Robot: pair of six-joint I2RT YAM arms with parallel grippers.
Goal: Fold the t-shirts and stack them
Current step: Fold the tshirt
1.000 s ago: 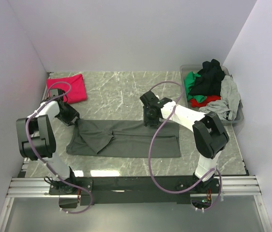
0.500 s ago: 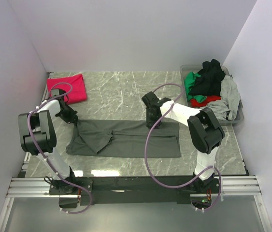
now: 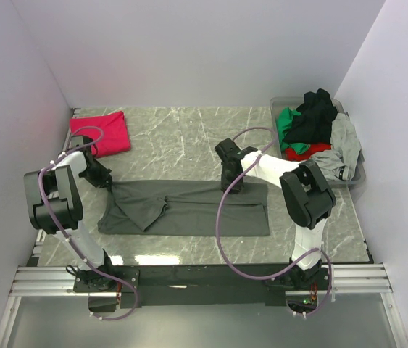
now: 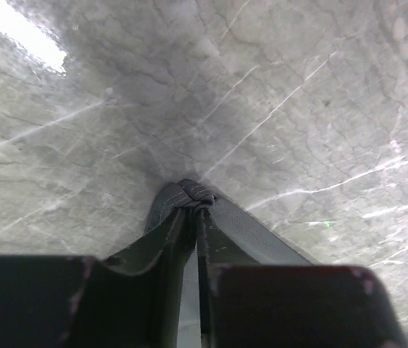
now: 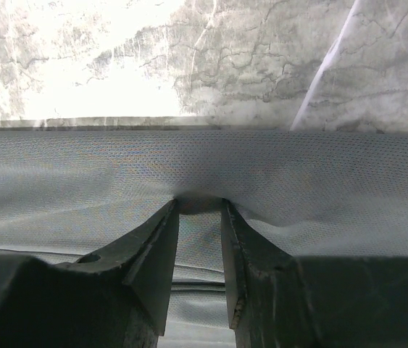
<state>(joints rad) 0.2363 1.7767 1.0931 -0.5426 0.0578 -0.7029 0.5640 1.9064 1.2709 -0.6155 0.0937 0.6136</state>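
**Left wrist view: one pinch set on the far edge, ready to fold**

The left end effector [image 4: 193,212] is clenched on a bunched corner of the charcoal-grey t-shirt [image 4: 189,194]. The right end effector [image 5: 200,206] rests its parted fingers on the shirt, just inside the far edge, where cloth puckers at its tips. The shirt lies spread across the bench [image 3: 182,138], well apart from the folded magenta-red t-shirt [image 3: 106,132]. To fold cleanly, close the right grip, lift both pinches evenly, keep the edge taut, and carry it to the near hem.
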